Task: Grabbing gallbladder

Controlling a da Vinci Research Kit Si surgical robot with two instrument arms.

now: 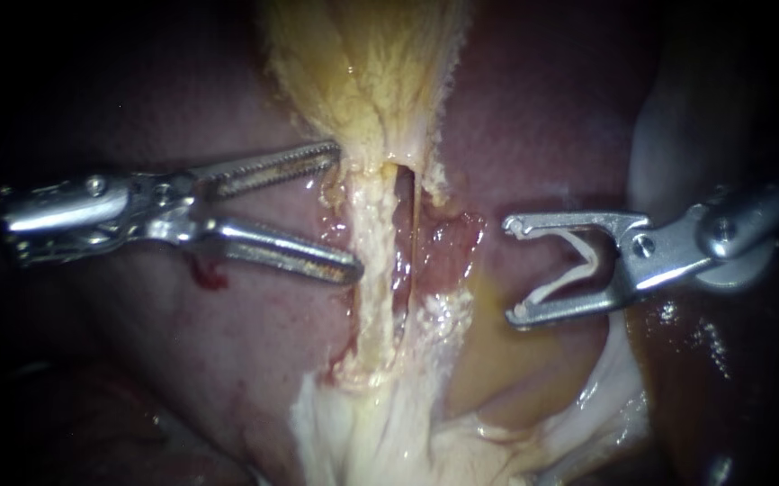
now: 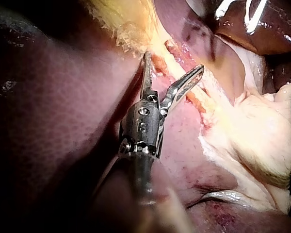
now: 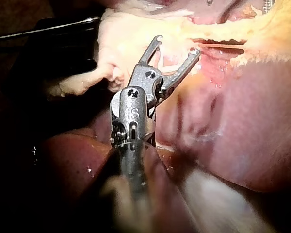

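— Endoscope view: locate the gallbladder.

— The gallbladder [image 1: 367, 63] is the yellow, fibrous-coated body at upper centre, lying against the liver [image 1: 228, 351]. It tapers to a narrow neck, and pale strands [image 1: 373, 297] run down from there.

— Left instrument?

— The left instrument [image 1: 346, 211] sits level with that neck. Its toothed jaws stand wide open and grip nothing. The upper tip is just beside the neck and the lower tip touches one of the pale strands. The left wrist view shows the same plain gap.

— Right instrument?

— The right instrument [image 1: 511, 270] is well apart from the neck, over the liver. Its jaws are spread, with a white clip [image 1: 578, 265] seated between them and touching both.

— Handling?

— Judged soft, wet and slippery. The wall is probably thin and liable to tear or leak if pinched at a point.

— Recommended hold?

— A broad bite across the tapered neck, using the full toothed length and keeping clear of the strands below. Close gently, then test traction.
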